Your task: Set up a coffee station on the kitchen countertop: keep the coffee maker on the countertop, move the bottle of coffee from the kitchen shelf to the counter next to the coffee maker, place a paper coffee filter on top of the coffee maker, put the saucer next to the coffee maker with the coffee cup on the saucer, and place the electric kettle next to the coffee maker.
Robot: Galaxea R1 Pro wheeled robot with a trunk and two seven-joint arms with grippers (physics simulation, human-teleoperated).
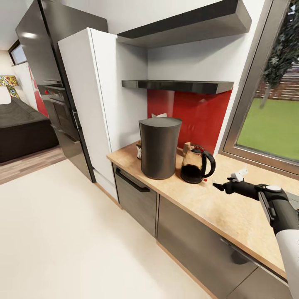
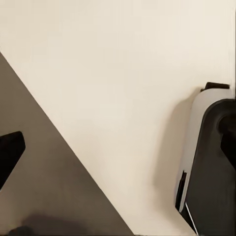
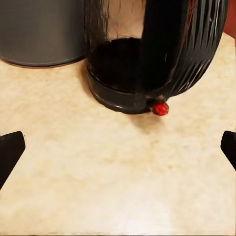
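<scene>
The dark grey coffee maker (image 1: 160, 147) stands on the wooden countertop (image 1: 232, 207), with a bit of white paper (image 1: 159, 115) showing at its top rear edge. Just right of it stands the black electric kettle (image 1: 197, 165), its handle toward my right gripper (image 1: 217, 186). That gripper hovers low over the counter a short way from the kettle, open and holding nothing. In the right wrist view the kettle (image 3: 147, 54) and its red switch (image 3: 160, 108) are straight ahead, beyond the spread fingertips (image 3: 11, 150). A brownish item (image 1: 187, 148) peeks out behind the kettle. My left gripper (image 2: 118, 152) is open over the floor.
A small object (image 1: 138, 149) sits half hidden behind the coffee maker. Two dark wall shelves (image 1: 178, 85) hang above the counter and a red backsplash. A tall white cabinet (image 1: 89, 104) and a dark fridge (image 1: 45, 74) stand to the left, a window (image 1: 270, 124) to the right.
</scene>
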